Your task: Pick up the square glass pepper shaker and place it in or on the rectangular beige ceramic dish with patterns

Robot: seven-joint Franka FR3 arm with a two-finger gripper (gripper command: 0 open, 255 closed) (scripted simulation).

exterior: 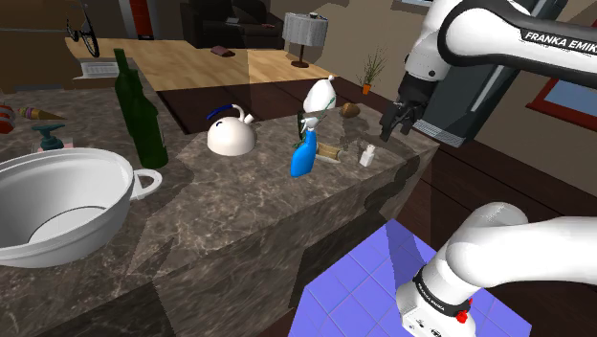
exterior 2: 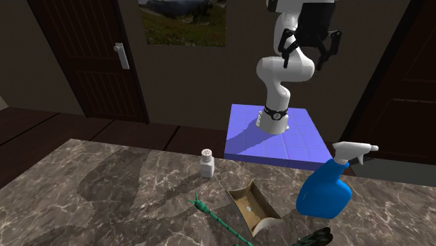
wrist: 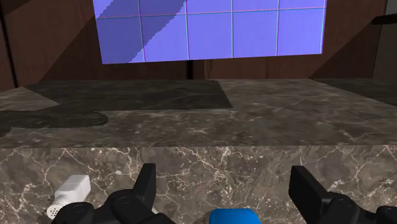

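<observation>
The pepper shaker (exterior: 366,153) is a small white square bottle with a perforated cap, upright near the marble counter's edge; it also stands in the second exterior view (exterior 2: 207,163). Beside it lies the beige rectangular dish (exterior 2: 253,206), a shallow tray (exterior: 330,151) between the shaker and the blue spray bottle. My gripper (exterior: 394,123) hangs open in the air above the counter. From the wrist, the shaker (wrist: 71,193) sits outside the left finger (wrist: 147,182), with the blue spray bottle showing between the fingers of the gripper (wrist: 226,188).
A blue spray bottle (exterior: 306,153) stands next to the dish, its blue body (wrist: 234,216) showing under the gripper. A white kettle (exterior: 232,134), a green bottle (exterior: 141,110), a large white bowl (exterior: 57,201) and a white jug (exterior: 319,96) share the counter (exterior: 239,206).
</observation>
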